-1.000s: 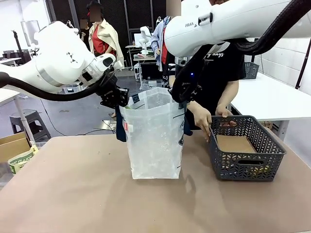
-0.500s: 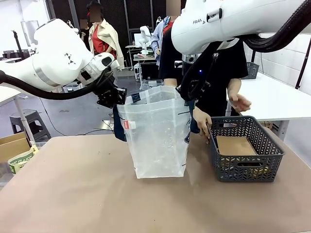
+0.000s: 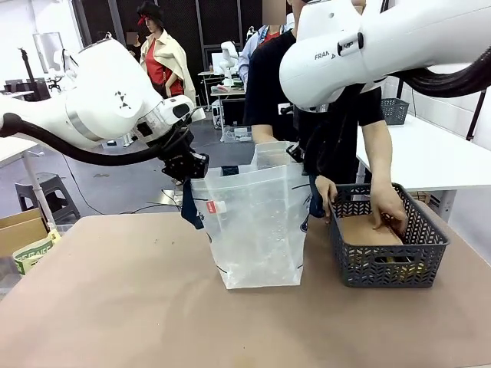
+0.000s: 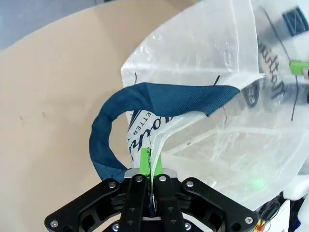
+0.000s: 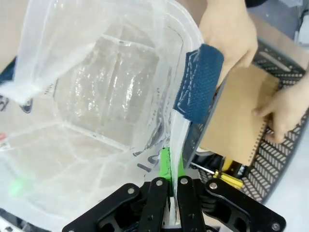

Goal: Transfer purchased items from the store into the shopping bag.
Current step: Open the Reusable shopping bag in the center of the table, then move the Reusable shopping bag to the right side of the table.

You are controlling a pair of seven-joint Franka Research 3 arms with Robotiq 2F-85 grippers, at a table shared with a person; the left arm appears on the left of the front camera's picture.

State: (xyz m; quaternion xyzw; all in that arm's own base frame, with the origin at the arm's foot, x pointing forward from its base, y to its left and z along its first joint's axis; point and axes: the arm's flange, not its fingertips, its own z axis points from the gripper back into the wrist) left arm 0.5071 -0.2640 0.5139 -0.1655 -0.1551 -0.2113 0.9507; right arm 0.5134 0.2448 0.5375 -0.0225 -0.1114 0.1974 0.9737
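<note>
on the tan table [image 3: 115, 307] the shopping bag [image 3: 257, 230] stands, opposite rims clamped in left claw [image 4: 148, 159] and right claw [image 5: 170, 164].

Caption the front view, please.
Left gripper and right gripper hold the shopping bag open; a person's hand reaches into the basket.

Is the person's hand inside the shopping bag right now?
No, one hand is at the basket rim and the other hand reaches into the basket, beside the shopping bag.

Letters "FRAN" on the right arm [image 3: 383, 46], white shell; fragment "ETTER" on the shopping bag [image 4: 207, 58], folded edge.
</note>
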